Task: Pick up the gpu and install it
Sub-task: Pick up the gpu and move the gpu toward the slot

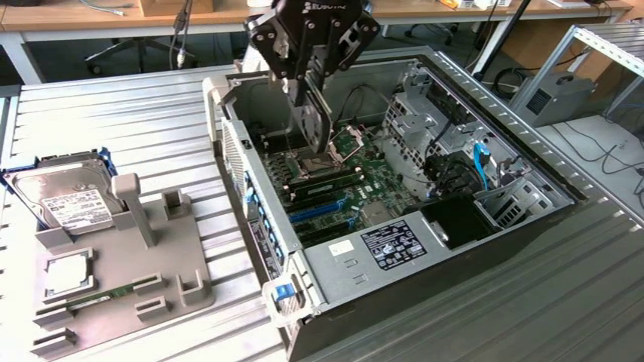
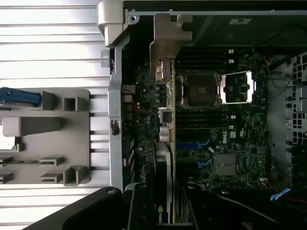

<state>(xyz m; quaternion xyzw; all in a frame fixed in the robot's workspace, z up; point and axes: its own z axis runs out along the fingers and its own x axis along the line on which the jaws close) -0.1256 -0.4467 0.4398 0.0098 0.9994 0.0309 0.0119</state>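
My gripper (image 1: 312, 89) hangs over the open computer case (image 1: 264, 260), shut on the gpu (image 1: 320, 121). I hold the card upright on its edge, and its lower end reaches down toward the motherboard (image 1: 387, 188) near the CPU socket. In the wrist view the gpu (image 2: 166, 143) shows edge-on, running from my fingers (image 2: 144, 211) to its silver end bracket (image 2: 169, 40) at the case's rear wall. The blue expansion slots (image 1: 320, 210) lie nearer the case front than the card, and they have nothing in them.
A grey parts holder (image 1: 176, 241) sits on the ribbed metal table at the exterior view's left. It carries a silver hard drive (image 1: 71, 202), a CPU (image 1: 66, 274) and a green RAM stick (image 1: 101, 296). Drive cages and cables (image 1: 473, 162) crowd the case's right side.
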